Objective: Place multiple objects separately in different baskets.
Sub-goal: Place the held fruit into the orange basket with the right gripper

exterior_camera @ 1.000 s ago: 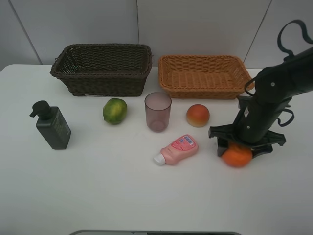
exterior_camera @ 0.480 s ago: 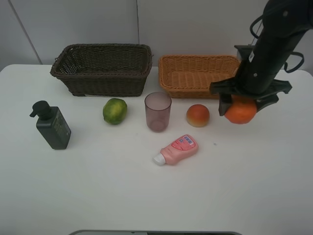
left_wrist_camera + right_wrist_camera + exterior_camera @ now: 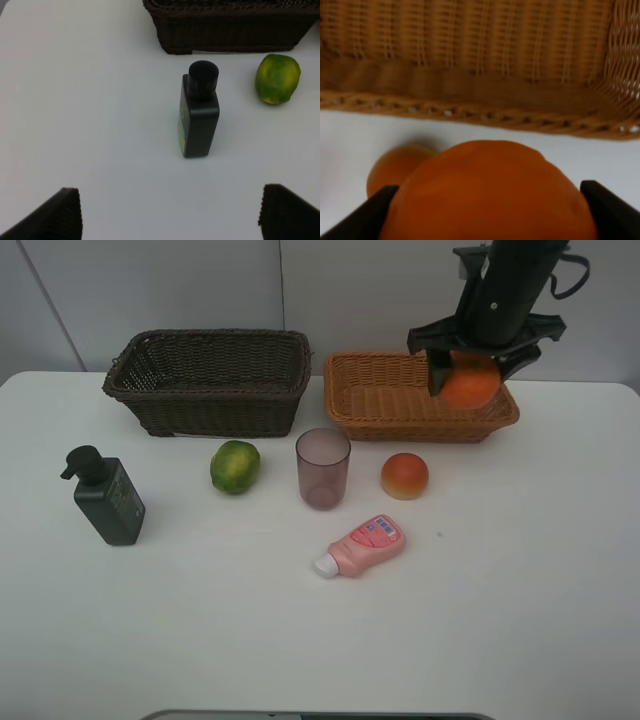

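- Step in hand: carrying the first item to a basket. The right claw [image 3: 470, 372] is clamped on the orange [image 3: 470, 386], one finger on either side of it, and holds it in the air over the right end of the light basket [image 3: 420, 426].
- In the right wrist view the orange [image 3: 490, 195] sits about over the basket's near rim [image 3: 470, 118], so it looks not quite over the basket floor.
- Next move, as I judge it: carry the orange a little farther over the floor, lower it, then spread the fingers so it drops short and does not roll.
- The left claw [image 3: 170, 215] hangs wide apart, holding nothing, short of the pump bottle [image 3: 199, 117] at the left of the desk [image 3: 500, 620].
- Waiting on the desk: green fruit [image 3: 235, 466], cup [image 3: 323, 468], peach [image 3: 404, 475], and the pink bottle [image 3: 365, 545] lying on its side.
- Nothing shows inside the dark basket [image 3: 210, 410].
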Robot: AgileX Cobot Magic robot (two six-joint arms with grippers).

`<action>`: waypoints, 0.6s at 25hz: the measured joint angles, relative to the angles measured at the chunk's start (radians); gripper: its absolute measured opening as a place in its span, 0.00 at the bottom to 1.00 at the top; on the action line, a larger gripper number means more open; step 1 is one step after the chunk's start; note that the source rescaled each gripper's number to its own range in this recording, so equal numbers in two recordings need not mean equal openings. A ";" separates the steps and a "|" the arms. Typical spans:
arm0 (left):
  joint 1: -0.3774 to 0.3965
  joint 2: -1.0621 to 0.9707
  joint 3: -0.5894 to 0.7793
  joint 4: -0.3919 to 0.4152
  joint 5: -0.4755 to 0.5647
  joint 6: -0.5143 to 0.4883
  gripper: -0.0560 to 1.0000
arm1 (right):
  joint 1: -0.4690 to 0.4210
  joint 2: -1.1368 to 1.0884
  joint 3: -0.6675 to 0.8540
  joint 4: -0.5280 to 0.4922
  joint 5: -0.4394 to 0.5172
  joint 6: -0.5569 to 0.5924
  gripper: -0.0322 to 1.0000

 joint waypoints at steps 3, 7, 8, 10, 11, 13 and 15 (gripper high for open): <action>0.000 0.000 0.000 0.000 0.000 0.000 0.92 | 0.000 0.073 -0.097 -0.022 -0.023 -0.001 0.47; 0.000 0.000 0.000 0.000 0.000 0.000 0.92 | 0.000 0.153 -0.173 -0.033 -0.108 -0.002 0.47; 0.000 0.000 0.000 0.000 0.000 0.000 0.92 | 0.000 0.166 -0.176 -0.035 -0.141 -0.003 0.47; 0.000 0.000 0.000 0.000 0.000 0.000 0.92 | -0.001 0.197 -0.177 -0.035 -0.209 -0.003 0.47; 0.000 0.000 0.000 0.000 0.000 0.000 0.92 | -0.002 0.213 -0.179 -0.035 -0.234 -0.003 0.47; 0.000 0.000 0.000 0.000 0.000 0.000 0.92 | -0.005 0.240 -0.180 -0.036 -0.287 -0.004 0.47; 0.000 0.000 0.000 0.000 -0.001 0.000 0.92 | -0.010 0.265 -0.181 -0.037 -0.327 -0.004 0.47</action>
